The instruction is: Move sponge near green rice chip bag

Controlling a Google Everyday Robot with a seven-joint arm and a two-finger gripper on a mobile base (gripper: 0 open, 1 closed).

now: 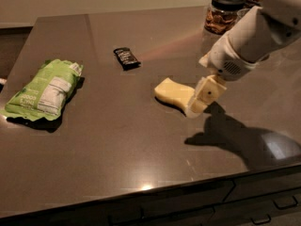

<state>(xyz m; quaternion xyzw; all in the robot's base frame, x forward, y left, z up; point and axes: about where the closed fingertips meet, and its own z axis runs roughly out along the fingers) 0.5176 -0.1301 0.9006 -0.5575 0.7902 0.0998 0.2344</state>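
The pale yellow sponge point(173, 92) lies on the dark countertop point(117, 145), right of centre. The green rice chip bag point(46, 89) lies at the left side, its white label panel up. My gripper point(200, 102) hangs from the white arm coming in from the upper right. It is above the sponge's right end and covers that end. The bag is well to the left of both, with open counter between.
A small black wrapped bar point(126, 58) lies behind the sponge, toward the back. A glass jar with a black lid point(224, 12) stands at the back right. The counter's front edge runs along the bottom, with drawers below.
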